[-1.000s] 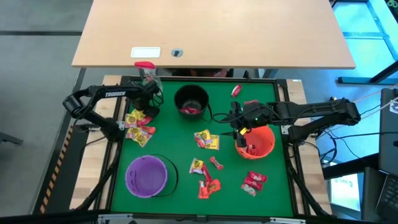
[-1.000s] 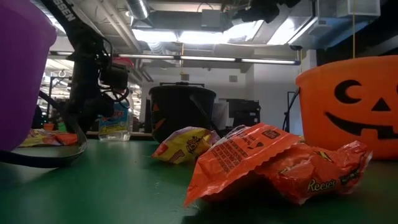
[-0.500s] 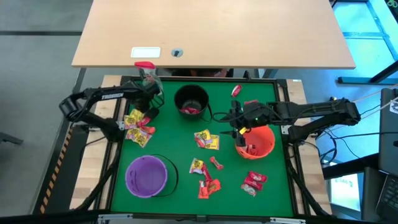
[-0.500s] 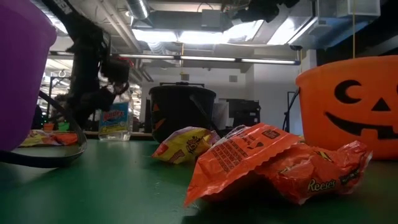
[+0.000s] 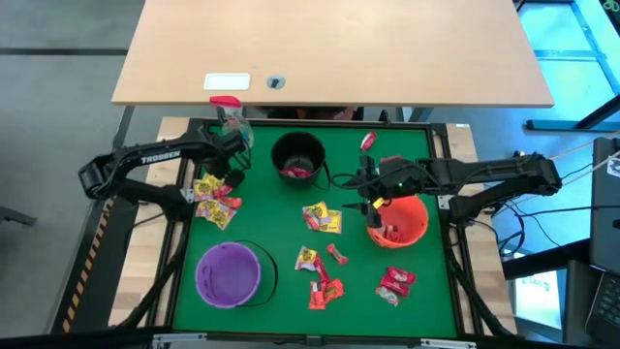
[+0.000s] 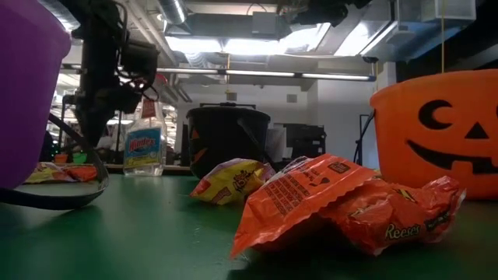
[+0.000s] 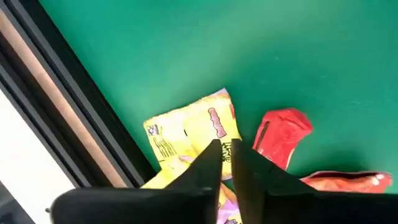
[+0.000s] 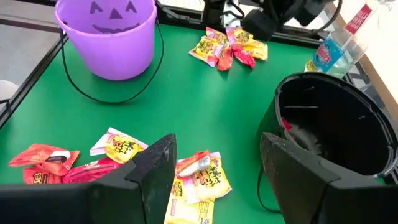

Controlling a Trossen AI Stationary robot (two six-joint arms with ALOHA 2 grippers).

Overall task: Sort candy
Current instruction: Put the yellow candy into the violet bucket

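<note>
Candy [image 5: 215, 197]: pile at table's 10 o'clock.
Left gripper [image 7: 227, 163]: fingers nearly together, nothing visibly held.
Right gripper [image 5: 366, 191]: jaws wide, empty, beside orange bucket [image 5: 402, 224].
Risk: left closes on air; wrappers slip.

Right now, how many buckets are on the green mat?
3: the black bucket at the far middle, the purple bucket near-left, the orange bucket on the right below the right gripper.

Purple bucket [image 6: 23, 85] cut by low view edge; candy [image 7: 193, 140] partly behind left tool [image 7: 227, 163].
</note>
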